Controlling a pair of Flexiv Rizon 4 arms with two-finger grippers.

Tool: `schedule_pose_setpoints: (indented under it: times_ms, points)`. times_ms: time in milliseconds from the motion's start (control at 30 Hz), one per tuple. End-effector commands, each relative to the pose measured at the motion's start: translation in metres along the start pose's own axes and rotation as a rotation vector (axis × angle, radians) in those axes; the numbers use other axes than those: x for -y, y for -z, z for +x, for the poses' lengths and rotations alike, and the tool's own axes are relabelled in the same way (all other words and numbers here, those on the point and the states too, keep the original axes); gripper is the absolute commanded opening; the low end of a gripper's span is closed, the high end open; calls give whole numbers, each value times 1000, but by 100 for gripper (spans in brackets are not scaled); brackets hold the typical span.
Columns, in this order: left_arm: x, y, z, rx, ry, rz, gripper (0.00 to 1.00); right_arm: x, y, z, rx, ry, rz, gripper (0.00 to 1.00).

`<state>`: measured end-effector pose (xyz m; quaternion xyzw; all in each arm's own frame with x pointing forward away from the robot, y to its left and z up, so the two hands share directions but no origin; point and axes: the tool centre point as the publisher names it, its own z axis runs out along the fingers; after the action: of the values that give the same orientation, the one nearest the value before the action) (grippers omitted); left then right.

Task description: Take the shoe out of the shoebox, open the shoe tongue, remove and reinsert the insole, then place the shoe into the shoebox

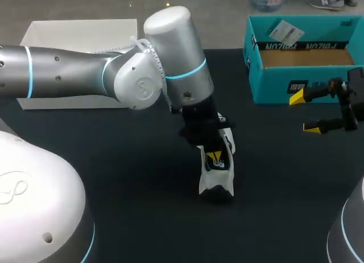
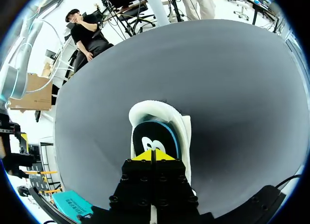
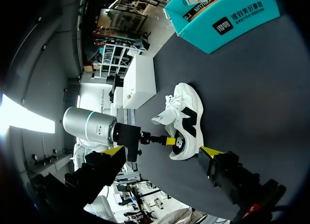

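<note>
A white shoe with a black side logo stands on its sole in the middle of the dark table. My left gripper comes down into its heel opening. Seen from the left wrist, the left gripper is shut, its tips at the heel end of the black insole inside the shoe; whether it touches or pinches the insole is unclear. From the right wrist, the shoe has its tongue pulled up and forward. My right gripper hangs open and empty at the right, in front of the teal shoebox.
The open teal shoebox stands at the back right with brown cardboard showing inside. A white box sits at the back left, partly behind my left arm. Bare dark table lies between the shoe and my right gripper.
</note>
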<state>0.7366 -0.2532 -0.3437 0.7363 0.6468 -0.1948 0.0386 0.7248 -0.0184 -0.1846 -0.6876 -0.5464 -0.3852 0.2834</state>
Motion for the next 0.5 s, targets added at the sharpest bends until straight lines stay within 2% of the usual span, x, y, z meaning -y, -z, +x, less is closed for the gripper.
schedule_pose_setpoints:
  times_ms: [33,100,267,500]
  points:
    - [-5,-16,-1,-40,2,11,0,1,-1,0,3,-1,-3,100]
    - [-3,-20,2,-63,-4,-11,0,1,-1,0,3,-1,-3,100]
    - [2,-35,11,-60,19,-7,0,1,-1,0,3,-1,-3,100]
    - [-3,-58,19,-74,26,-87,0,1,-1,0,3,-1,-3,100]
